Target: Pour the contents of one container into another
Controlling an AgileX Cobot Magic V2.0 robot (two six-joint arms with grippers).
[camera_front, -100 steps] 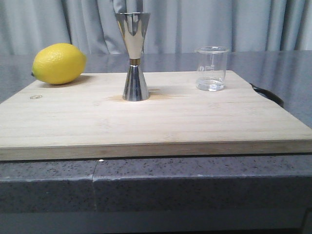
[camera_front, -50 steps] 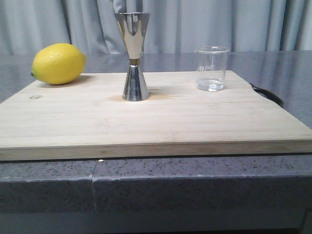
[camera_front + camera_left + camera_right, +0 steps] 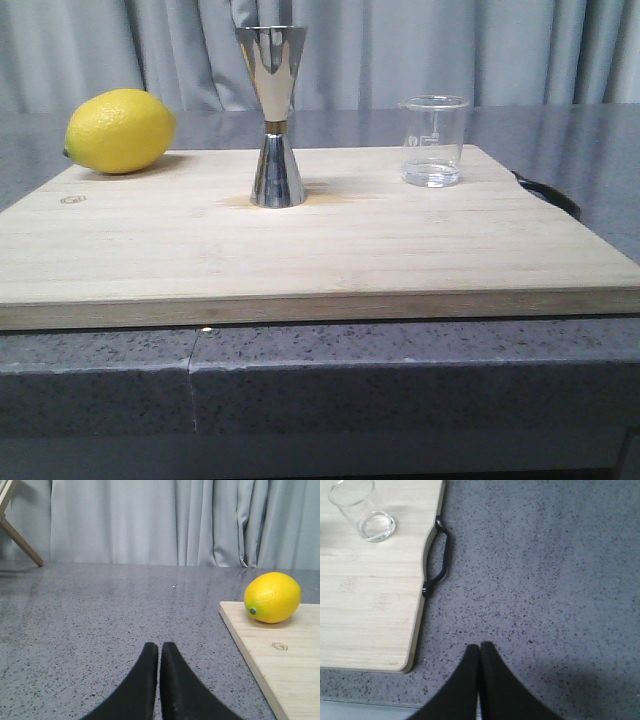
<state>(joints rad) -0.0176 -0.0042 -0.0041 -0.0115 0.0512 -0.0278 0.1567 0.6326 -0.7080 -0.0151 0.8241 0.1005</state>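
A small clear glass beaker (image 3: 434, 140) stands upright at the back right of the wooden board (image 3: 300, 250); the right wrist view also catches the beaker (image 3: 362, 511). Near the board's middle back a tall steel jigger (image 3: 275, 115) stands upright. Neither gripper appears in the front view. My left gripper (image 3: 159, 646) is shut over the grey counter, left of the board. Off the board's right side, my right gripper (image 3: 480, 646) is shut above the counter with nothing in it.
A yellow lemon (image 3: 120, 130) lies at the board's back left corner, and the left wrist view shows the lemon (image 3: 272, 597) too. The board has a black handle (image 3: 440, 560) on its right edge. Grey curtains (image 3: 400, 50) hang behind the speckled counter (image 3: 300, 380).
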